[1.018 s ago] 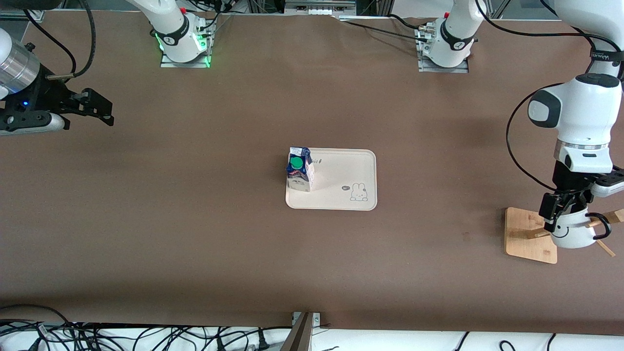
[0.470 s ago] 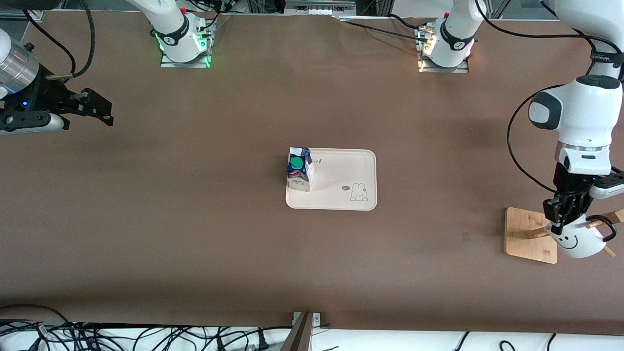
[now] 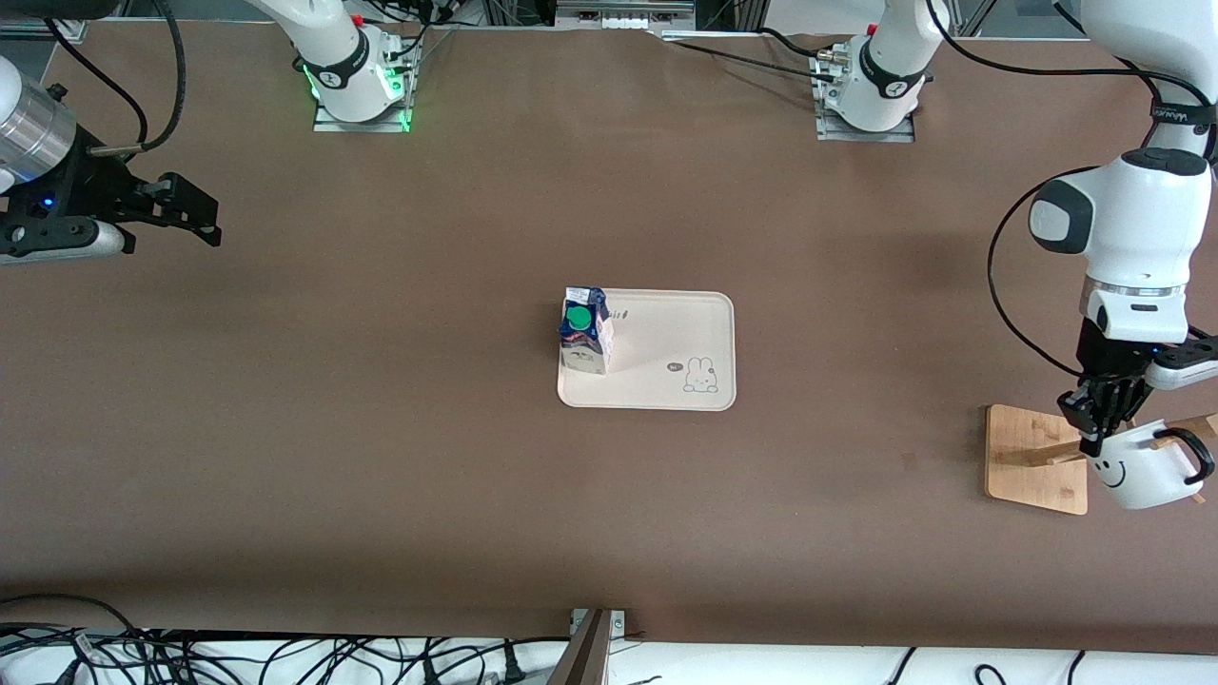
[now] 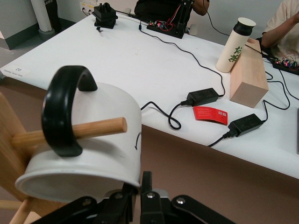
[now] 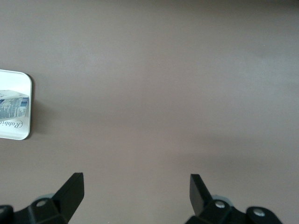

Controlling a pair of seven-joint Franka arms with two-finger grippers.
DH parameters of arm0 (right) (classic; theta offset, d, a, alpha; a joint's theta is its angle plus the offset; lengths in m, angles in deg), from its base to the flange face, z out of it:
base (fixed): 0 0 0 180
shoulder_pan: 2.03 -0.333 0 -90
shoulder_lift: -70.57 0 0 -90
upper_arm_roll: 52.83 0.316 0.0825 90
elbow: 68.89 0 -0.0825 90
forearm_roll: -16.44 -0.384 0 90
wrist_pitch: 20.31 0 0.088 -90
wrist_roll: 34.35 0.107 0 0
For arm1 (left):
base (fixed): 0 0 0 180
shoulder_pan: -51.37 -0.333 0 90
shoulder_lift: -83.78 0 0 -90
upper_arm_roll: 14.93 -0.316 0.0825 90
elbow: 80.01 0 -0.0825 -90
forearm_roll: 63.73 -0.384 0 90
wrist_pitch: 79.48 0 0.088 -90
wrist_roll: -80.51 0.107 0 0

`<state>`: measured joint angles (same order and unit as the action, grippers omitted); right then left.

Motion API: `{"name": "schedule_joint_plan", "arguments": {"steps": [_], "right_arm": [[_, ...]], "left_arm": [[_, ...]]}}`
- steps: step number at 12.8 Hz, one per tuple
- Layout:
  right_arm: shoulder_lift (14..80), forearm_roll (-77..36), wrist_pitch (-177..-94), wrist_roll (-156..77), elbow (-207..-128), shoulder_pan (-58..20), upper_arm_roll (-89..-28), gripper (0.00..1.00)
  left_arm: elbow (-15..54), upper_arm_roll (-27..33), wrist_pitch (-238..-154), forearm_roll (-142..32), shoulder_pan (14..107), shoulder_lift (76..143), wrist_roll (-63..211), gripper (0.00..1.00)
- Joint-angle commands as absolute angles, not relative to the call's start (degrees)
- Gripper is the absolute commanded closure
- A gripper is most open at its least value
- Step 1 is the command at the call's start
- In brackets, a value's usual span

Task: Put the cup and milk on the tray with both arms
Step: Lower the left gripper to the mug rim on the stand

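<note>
At the left arm's end of the brown bench, my left gripper is clamped on the rim of the cup, a small white mug with a black smiley face, which hangs tilted on its side over the edge of a wooden rack base. From my left wrist view the cup shows its black loop handle threaded over a wooden peg, the peg passing through the loop, with my gripper's black fingers pinched at the rim. Near the middle of the bench the cream-white tray lies flat, a small bunny drawing in the corner toward the left arm's end and nearer the front camera. The milk, a blue-and-white carton with a round green cap, stands upright on the tray at the edge toward the right arm's end. My right arm waits over the bench at its own end, well apart from the tray, its right gripper spread open with nothing between its fingers; the right wrist view looks down on bare brown bench, with the corner of the tray and a side of the milk at one edge.
</note>
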<state>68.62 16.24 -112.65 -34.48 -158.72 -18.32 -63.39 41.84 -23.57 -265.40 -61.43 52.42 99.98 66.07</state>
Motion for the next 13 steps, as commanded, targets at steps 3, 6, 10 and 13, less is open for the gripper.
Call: {"name": "schedule_joint_plan", "arguments": {"steps": [3,6,10,13], "right_arm": [[67.8,16.9,-112.5,-34.4,-157.7,-17.9,-63.1,0.00],[67.8,17.0,-112.5,-34.4,-157.7,-18.5,-62.8,0.00],[67.8,17.0,-112.3,-34.5,-157.7,-18.4,-62.9,0.00],[67.8,16.9,-112.5,-34.4,-157.7,-18.3,-62.9,0.00]], "left_arm": [[43.1,-23.4,-265.5,-62.1,52.6,98.4,65.9,1.00],[44.8,-22.0,-265.4,-62.0,52.6,96.8,64.9,1.00],[45.4,-19.2,-260.6,-61.9,52.7,94.1,62.5,1.00],[44.7,-18.4,-253.5,-61.9,52.9,91.6,60.8,1.00]]}}
